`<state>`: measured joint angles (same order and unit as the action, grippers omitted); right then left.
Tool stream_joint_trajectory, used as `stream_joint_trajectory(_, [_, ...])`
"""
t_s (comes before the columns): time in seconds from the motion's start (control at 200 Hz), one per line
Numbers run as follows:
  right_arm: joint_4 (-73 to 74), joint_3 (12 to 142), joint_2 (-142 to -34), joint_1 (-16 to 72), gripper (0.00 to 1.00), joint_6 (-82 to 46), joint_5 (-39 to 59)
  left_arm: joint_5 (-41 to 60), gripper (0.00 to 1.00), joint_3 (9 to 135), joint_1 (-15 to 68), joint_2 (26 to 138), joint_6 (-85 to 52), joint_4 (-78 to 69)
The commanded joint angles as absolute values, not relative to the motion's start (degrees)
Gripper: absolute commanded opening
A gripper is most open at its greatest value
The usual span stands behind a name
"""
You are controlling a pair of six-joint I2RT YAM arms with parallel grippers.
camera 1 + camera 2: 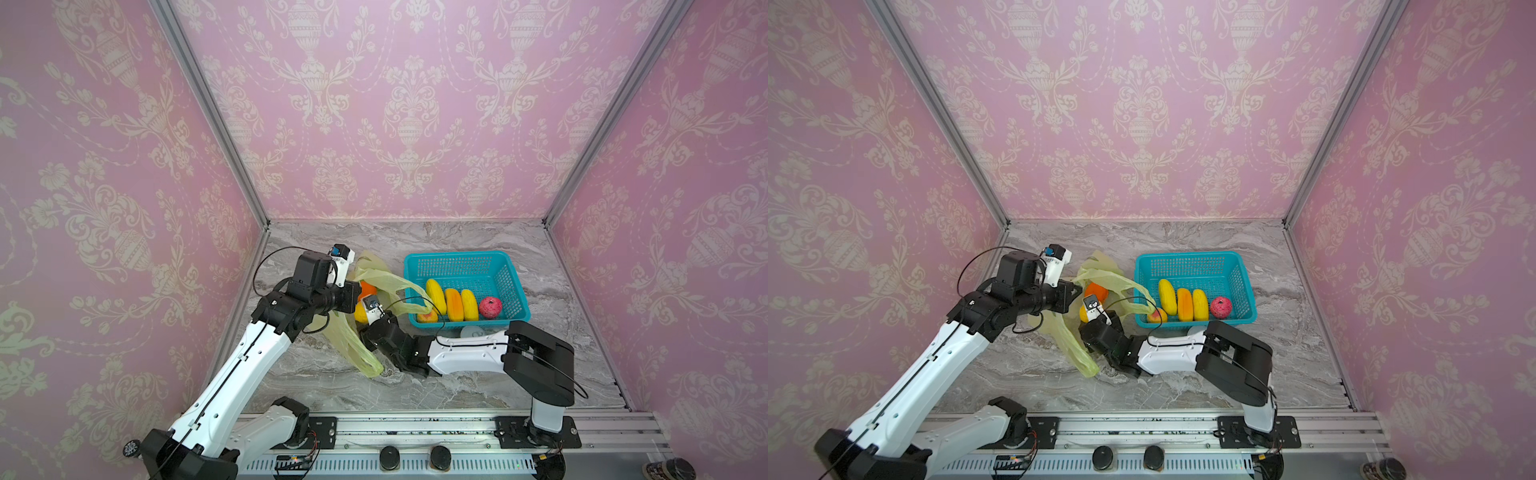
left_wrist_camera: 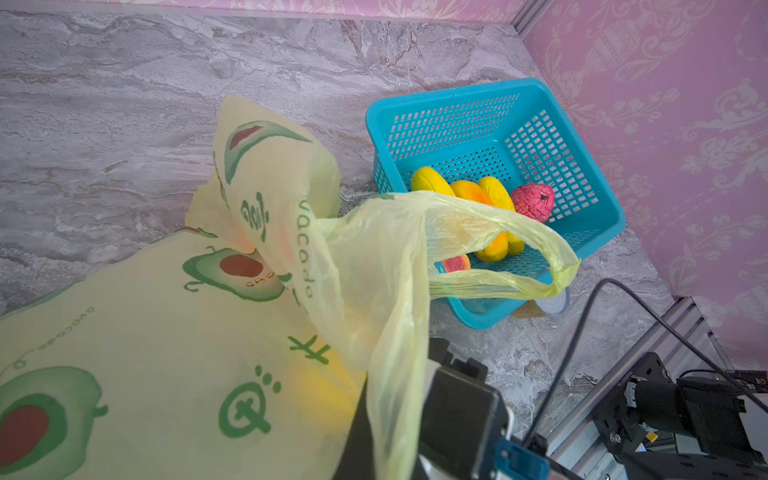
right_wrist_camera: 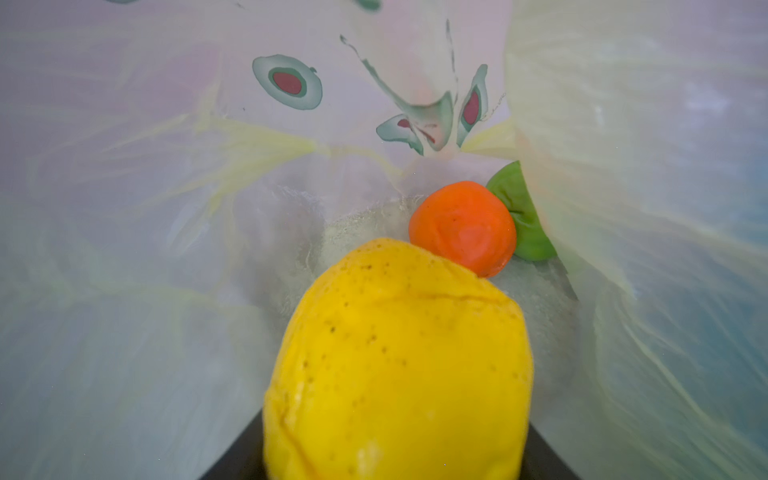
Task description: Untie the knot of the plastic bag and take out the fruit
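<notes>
Plastic bag lies opened on the marble table, just beside the teal basket on the side facing the left arm. No knot shows. One freed handle loop drapes over the basket's near corner, and the other loop trails away from the basket toward the rail. Inside the bag, the right gripper has its jaws partway in on either side of a yellow round fruit and appears to grip it; an orange and a green piece sit just behind. The left gripper, jaws fully closed, appears to pinch the bag's film and hold the mouth up, though its fingertips are hidden. Five pieces sit in the basket: three elongated yellow ones, a pink-red one and a peach-coloured one at the near corner under the loop. Untying looks done and unloading more than half through, with three pieces, as far as can be seen, left to lift across.
</notes>
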<state>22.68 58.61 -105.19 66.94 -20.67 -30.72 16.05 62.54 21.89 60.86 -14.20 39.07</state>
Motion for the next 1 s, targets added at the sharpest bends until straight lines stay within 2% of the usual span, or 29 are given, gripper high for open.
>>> stream_joint_trajectory(0.0, [27.3, 53.57, -101.12, 67.06, 0.35, -21.08, -30.01, 14.58, 0.0, 63.51, 21.53, 60.81, -13.31, 40.67])
stream_joint_trajectory(0.15, [29.66, 51.52, -100.84, 67.15, 0.35, -21.01, -29.4, 15.01, 0.0, 63.57, 21.53, 60.65, -13.25, 40.68])
stream_joint_trajectory(0.26, [25.63, 56.0, -104.17, 67.15, 0.27, -20.91, -29.11, 14.9, 0.0, 63.59, 21.53, 60.56, -13.16, 40.69])
stream_joint_trajectory(0.415, [26.46, 54.94, -101.92, 67.15, 0.28, -20.94, -28.74, 14.51, 0.0, 63.47, 21.53, 60.56, -13.16, 40.73])
stream_joint_trajectory(0.53, [28.17, 49.12, -94.5, 67.15, 0.29, -19.6, -30.35, 14.63, 0.0, 63.54, 21.53, 60.91, -13.18, 40.78])
stream_joint_trajectory(0.816, [25.85, 33.68, -67.94, 66.18, 0.31, -13.46, -40.53, 14.72, 0.0, 63.61, 21.53, 60.75, -13.2, 40.8])
stream_joint_trajectory(0.996, [16.4, 28.07, -54.98, 55.8, 0.31, -18.55, -38.29, 14.58, 0.0, 63.5, 21.53, 60.99, -13.26, 40.82])
